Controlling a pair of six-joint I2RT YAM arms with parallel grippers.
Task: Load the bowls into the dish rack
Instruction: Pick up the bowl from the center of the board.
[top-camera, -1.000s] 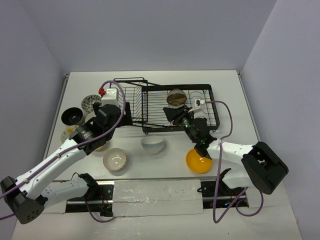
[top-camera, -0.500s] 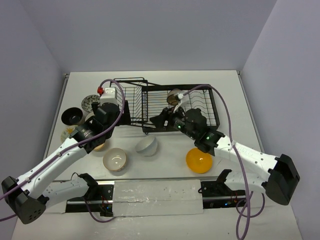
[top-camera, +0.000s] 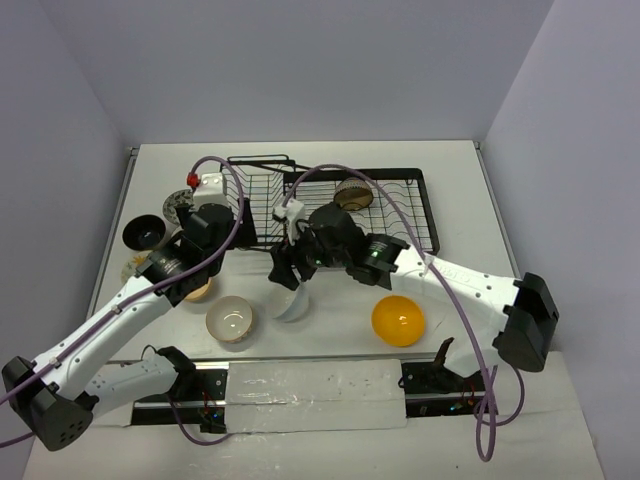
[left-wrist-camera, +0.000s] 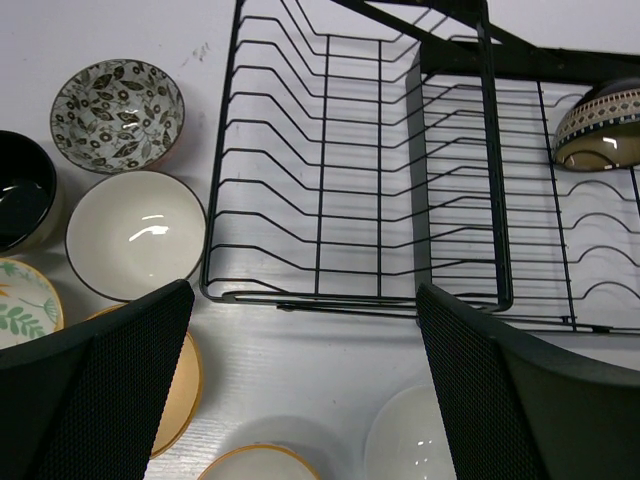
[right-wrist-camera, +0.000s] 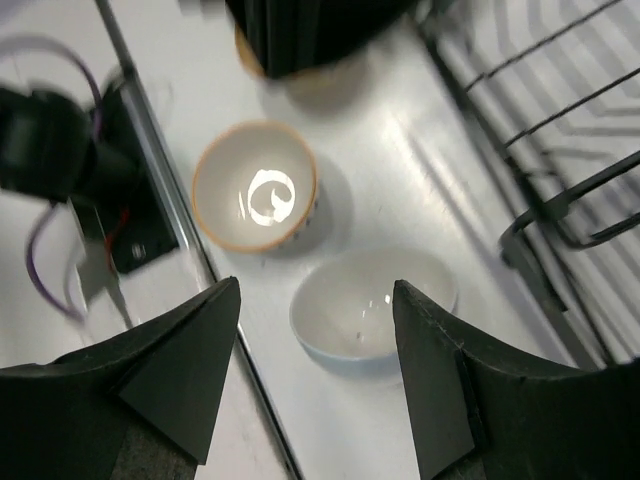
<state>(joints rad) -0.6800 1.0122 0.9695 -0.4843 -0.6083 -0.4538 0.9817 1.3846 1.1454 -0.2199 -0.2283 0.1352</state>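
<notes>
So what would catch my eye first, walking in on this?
The bright orange bowl at front right grabs the eye first. Behind it sits the black wire dish rack with a single brown bowl inside, while the right gripper hovers open over a white bowl.

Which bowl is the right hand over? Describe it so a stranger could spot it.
Find the black dish rack at the table's far side. Just in front of its near edge, between a tan-rimmed bowl and an orange-yellow bowl, a white bowl sits below the open right hand. It alone is plain, with no coloured rim.
</notes>
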